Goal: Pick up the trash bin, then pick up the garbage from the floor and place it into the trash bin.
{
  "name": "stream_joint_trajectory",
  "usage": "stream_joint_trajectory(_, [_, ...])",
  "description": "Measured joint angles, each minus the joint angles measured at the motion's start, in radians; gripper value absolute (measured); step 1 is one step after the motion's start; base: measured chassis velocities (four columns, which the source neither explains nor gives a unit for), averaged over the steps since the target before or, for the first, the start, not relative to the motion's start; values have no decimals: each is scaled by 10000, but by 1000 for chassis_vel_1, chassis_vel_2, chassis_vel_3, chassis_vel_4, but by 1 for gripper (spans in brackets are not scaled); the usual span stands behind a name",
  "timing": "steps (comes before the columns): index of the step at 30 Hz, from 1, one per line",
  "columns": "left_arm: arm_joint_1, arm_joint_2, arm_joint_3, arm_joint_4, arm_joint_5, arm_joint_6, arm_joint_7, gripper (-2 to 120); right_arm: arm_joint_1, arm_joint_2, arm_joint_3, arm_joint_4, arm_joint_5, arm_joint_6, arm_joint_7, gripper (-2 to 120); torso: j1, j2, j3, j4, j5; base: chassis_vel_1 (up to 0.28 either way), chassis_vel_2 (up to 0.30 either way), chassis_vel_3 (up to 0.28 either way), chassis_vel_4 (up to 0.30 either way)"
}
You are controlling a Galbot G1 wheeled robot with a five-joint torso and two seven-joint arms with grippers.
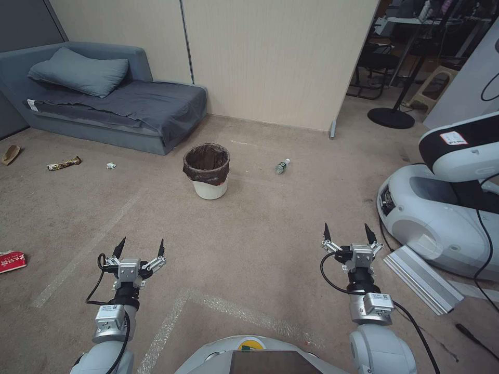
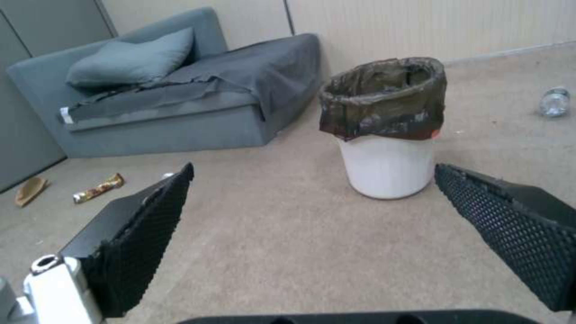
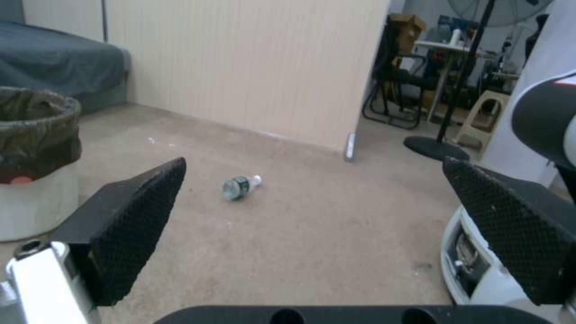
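Standing upright on the carpeted floor (image 1: 249,234), the trash bin (image 1: 207,170) lies ahead of both arms and well apart from them, roughly on the robot's midline but a little toward its left side, so I judge the left tool (image 1: 140,249) the nearer of the two for the first pickup. That tool hovers well above the floor with its fingers spread wide and nothing between them; in the left wrist view the bin (image 2: 384,128) sits almost framed between its fingers (image 2: 144,234), slightly off toward one of them. The right tool (image 1: 347,234) is likewise spread open and empty, held forward on the robot's right. Beyond it, to the right of the bin, a clear bottle (image 1: 281,166) lies on its side, its long axis running obliquely away from the robot. More litter lies far left: a wrapper and a white tissue near the sofa (image 1: 104,98), and a red packet (image 1: 11,261) nearer the robot.
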Motion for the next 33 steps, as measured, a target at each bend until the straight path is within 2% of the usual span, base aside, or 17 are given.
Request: stream_joint_trajectory(33, [-75,-78,-123,100,-37,-15,58,100,105,-1,-24,-160,22,20,-110,100,0,0,0,-1,0,-151,141,148,-142])
